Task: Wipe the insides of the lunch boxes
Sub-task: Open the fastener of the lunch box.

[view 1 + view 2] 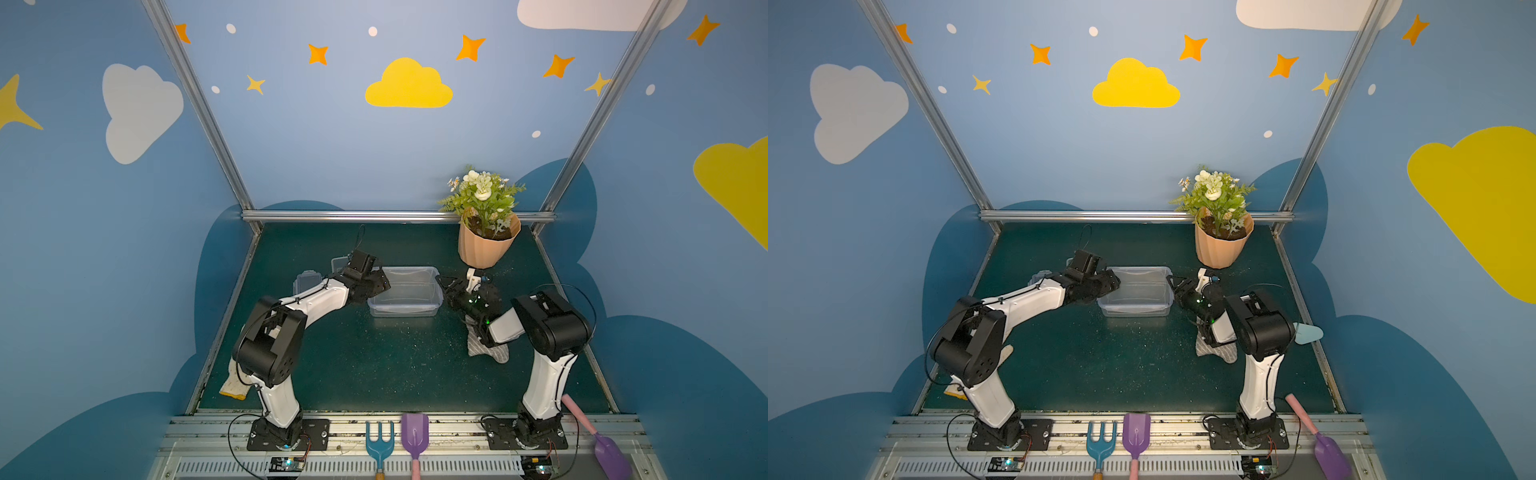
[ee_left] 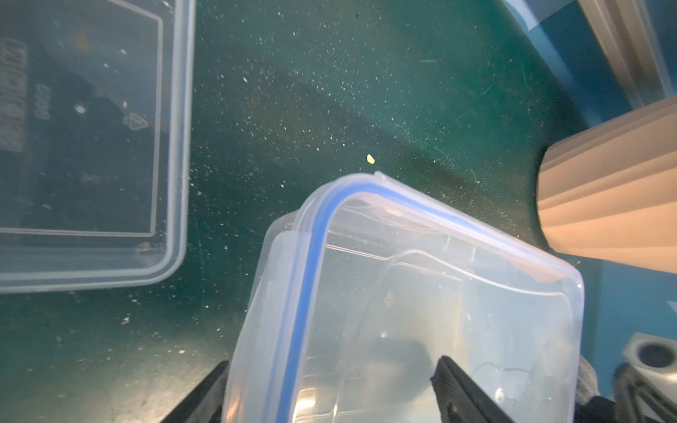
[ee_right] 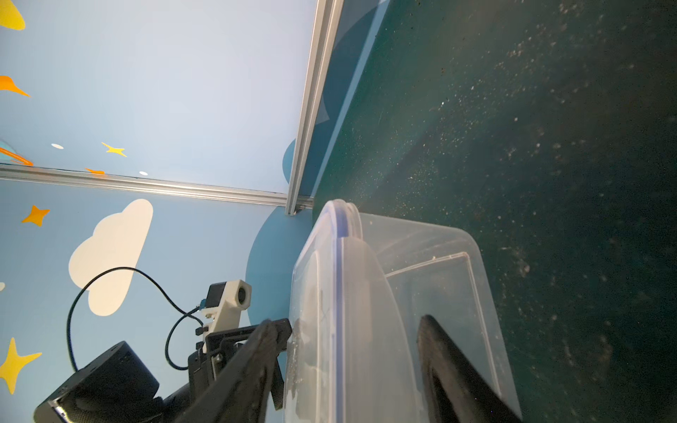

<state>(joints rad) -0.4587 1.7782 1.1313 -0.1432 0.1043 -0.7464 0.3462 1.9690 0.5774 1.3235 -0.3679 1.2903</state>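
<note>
Clear, thin plastic makes up the large lunch box (image 1: 405, 291), which stands flat on the dark green table (image 1: 353, 374) between the two arms with its blue-trimmed lid (image 3: 315, 293) lying on top. The left gripper (image 2: 331, 362) sits at one short end, jaws spread wide, one finger outside the wall and the other over the lid; contact cannot be told. The right gripper (image 3: 357, 319) is at the opposite end, turned so that one finger is above the lid and the other lower by the end wall, the lid's clip flap (image 3: 366, 278) between them; its jaws stand apart with a gap beside the lower finger, so nothing is clamped. A second clear box, probably the smaller lunch box (image 2: 183, 146), stands lidless on the table apart from the large one. The grey striped cloth (image 1: 484, 353) lies under the right forearm (image 1: 505, 326), in neither gripper.

The box looks light and empty, so it will likely slide or tip if one end is pushed or lifted alone; a counter-hold at the far end seems wise. Its walls are smooth, slippery and likely to flex under a hard squeeze, while rim and corners look stiffest. The best hold is probably across the end wall and rim near a corner, and the flap's free edge for freeing the lid before any wiping
</note>
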